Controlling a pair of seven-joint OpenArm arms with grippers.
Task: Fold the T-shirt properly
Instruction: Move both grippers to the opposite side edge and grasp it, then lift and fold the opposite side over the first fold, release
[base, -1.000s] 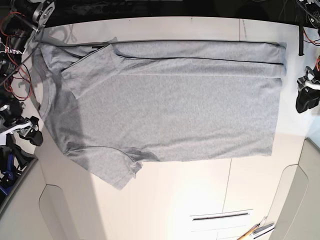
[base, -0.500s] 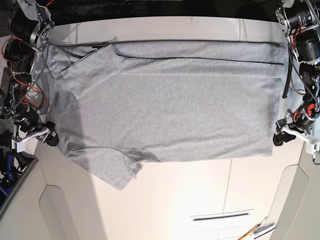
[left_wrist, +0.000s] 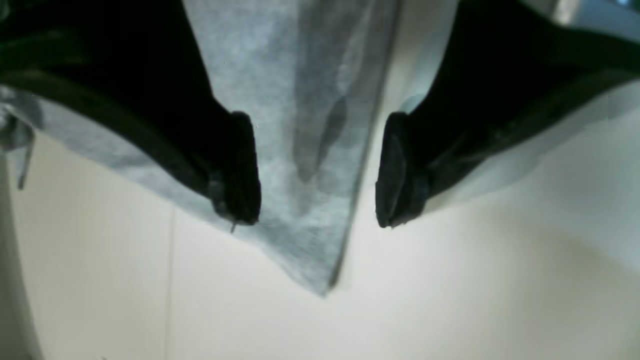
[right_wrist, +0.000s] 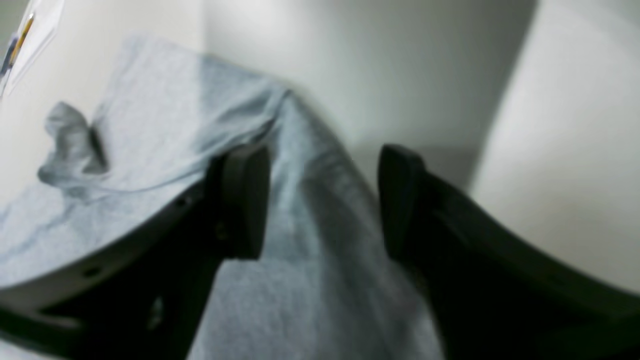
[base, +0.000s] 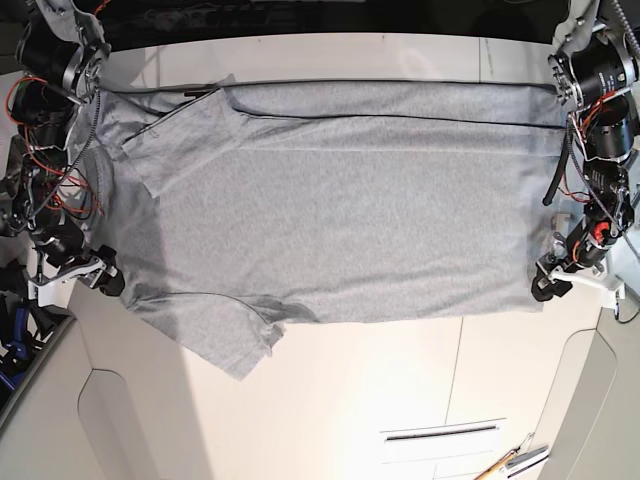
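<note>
You were at the grabbing step. The T-shirt (base: 340, 210) lay flat across the far half of the desk (base: 400, 400), with its far long side already folded in. Your left gripper (left_wrist: 317, 175) was at the near right corner of the shirt, its fingers (left_wrist: 240, 170) spread apart with the corner between them. Your right gripper (right_wrist: 320, 200) was at the near left edge by the sleeve, fingers spread too, cloth between them. Neither was pinching yet. Next, I think you needed to lower both, squeeze the cloth, then carry the near edge toward the far side.
</note>
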